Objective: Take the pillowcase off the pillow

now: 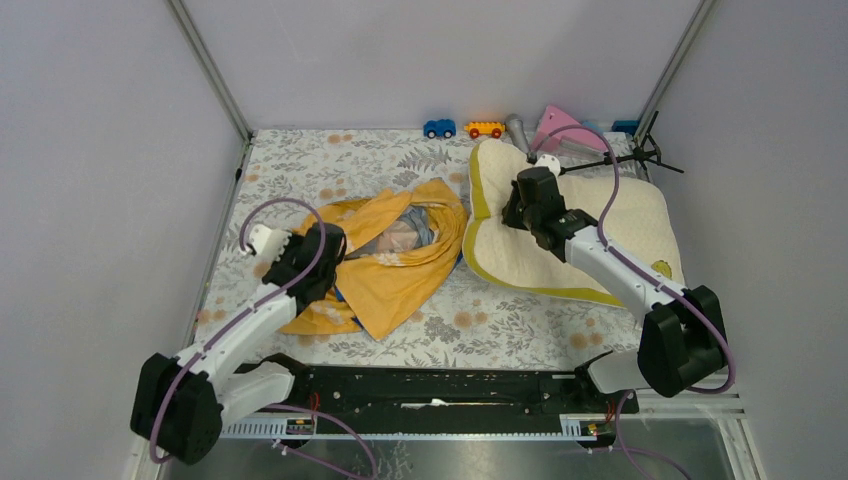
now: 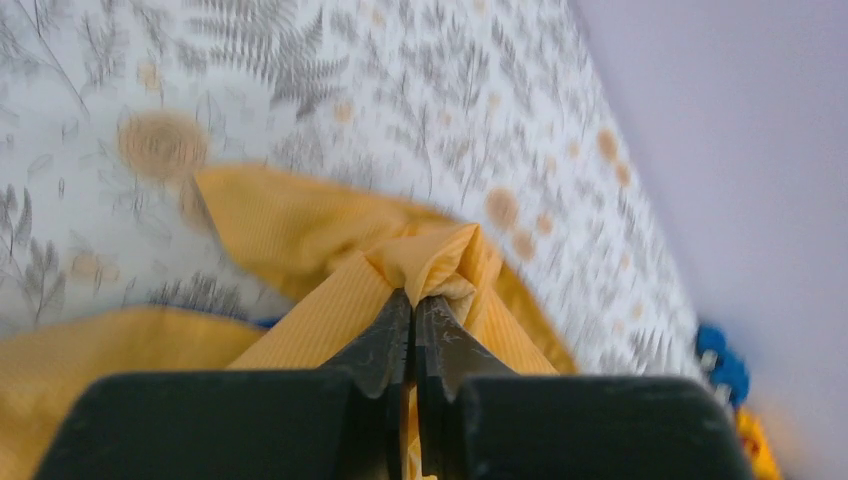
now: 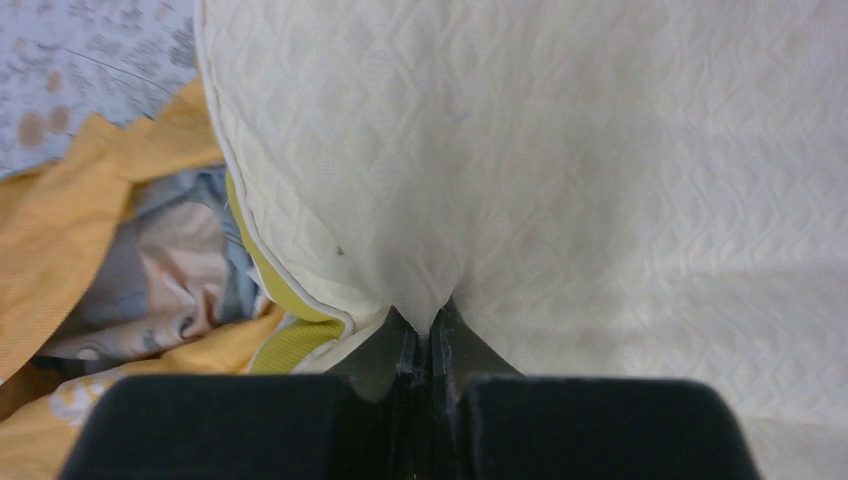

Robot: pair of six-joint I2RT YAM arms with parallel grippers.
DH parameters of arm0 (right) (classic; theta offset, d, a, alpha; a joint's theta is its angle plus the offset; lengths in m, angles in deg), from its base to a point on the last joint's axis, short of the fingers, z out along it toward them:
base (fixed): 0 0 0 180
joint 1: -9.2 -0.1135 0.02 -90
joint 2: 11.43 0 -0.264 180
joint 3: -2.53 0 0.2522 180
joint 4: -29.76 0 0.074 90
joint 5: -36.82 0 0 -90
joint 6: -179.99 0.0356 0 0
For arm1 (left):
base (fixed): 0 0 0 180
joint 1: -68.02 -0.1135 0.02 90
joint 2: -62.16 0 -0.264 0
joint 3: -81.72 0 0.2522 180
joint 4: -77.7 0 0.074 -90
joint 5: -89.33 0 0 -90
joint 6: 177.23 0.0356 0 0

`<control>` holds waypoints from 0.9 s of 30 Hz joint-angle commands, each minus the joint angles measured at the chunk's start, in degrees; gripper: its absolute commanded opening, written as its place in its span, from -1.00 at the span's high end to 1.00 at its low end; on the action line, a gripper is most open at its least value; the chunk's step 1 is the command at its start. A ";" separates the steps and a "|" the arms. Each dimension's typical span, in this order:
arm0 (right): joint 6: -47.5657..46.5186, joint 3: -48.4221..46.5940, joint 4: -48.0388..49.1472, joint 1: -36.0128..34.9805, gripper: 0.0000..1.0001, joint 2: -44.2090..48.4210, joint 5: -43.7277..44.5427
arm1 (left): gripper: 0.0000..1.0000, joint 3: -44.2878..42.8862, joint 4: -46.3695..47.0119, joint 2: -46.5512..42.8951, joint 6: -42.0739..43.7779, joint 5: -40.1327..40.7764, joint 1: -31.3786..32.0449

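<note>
The orange-yellow pillowcase (image 1: pixel 400 265) lies crumpled and empty at the middle left of the mat, its pale printed lining showing. The cream pillow (image 1: pixel 600 230) lies apart from it at the back right, its yellow-green band facing the case. My left gripper (image 1: pixel 322 252) is shut on a pinched fold of the pillowcase (image 2: pixel 440 265) at its left end. My right gripper (image 1: pixel 518 212) is shut on a pinch of the pillow's cream cover (image 3: pixel 430 290) near its left edge. The pillowcase also shows in the right wrist view (image 3: pixel 90 200).
Along the back edge stand a blue toy car (image 1: pixel 438 128), an orange toy car (image 1: pixel 485 129), a grey cylinder (image 1: pixel 518 128) and a pink wedge (image 1: pixel 560 125). A black tripod (image 1: pixel 640 155) lies at the back right. Metal frame posts rise at both back corners.
</note>
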 commanded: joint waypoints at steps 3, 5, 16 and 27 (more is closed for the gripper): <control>-1.73 -7.03 2.39 -0.50 1.00 0.78 -2.21 | 1.00 -24.17 -22.22 8.09 -13.90 5.23 -16.34; -2.36 -7.07 2.71 -0.39 1.00 0.41 -2.21 | 1.00 -28.32 -26.61 8.95 -17.74 7.03 -17.12; -3.04 -22.36 3.45 -0.47 0.37 -9.70 -26.87 | 0.80 -18.35 16.22 16.85 18.08 -35.31 -16.93; -10.10 -8.08 4.99 -0.43 -0.99 -0.88 -8.81 | -0.98 -12.92 20.35 10.23 41.07 -24.25 -2.11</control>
